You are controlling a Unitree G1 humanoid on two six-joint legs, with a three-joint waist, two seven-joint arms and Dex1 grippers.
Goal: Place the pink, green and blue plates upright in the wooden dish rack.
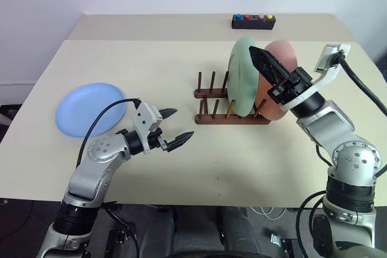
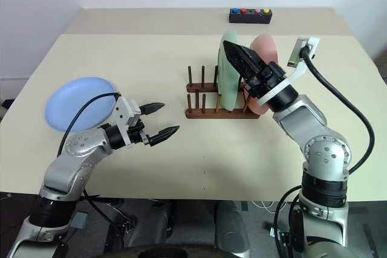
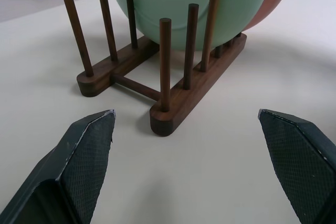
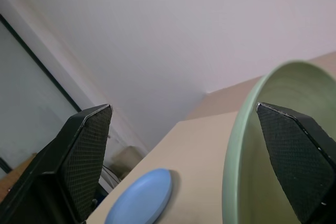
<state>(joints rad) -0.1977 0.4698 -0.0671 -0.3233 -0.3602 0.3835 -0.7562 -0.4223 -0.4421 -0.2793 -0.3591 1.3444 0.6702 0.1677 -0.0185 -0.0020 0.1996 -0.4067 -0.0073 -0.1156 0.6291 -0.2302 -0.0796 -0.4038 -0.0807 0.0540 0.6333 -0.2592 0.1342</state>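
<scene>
Plates in green (image 1: pixel 243 77) and pink (image 1: pixel 279 80) stand upright side by side in the wooden rack (image 1: pixel 230 102), right of centre in the left eye view, pegs keeping them on edge. The right gripper (image 1: pixel 261 60) hangs at the green plate's top rim with its fingers spread wide, one finger on each side of the rim and nothing clamped. The blue plate (image 1: pixel 91 108) lies flat at far left on the beige table (image 1: pixel 151 64), the left gripper (image 1: pixel 174 127) agape and empty just beside it. All three plates are round, shallow, matte; the rack is dark, smooth dowels on rails.
</scene>
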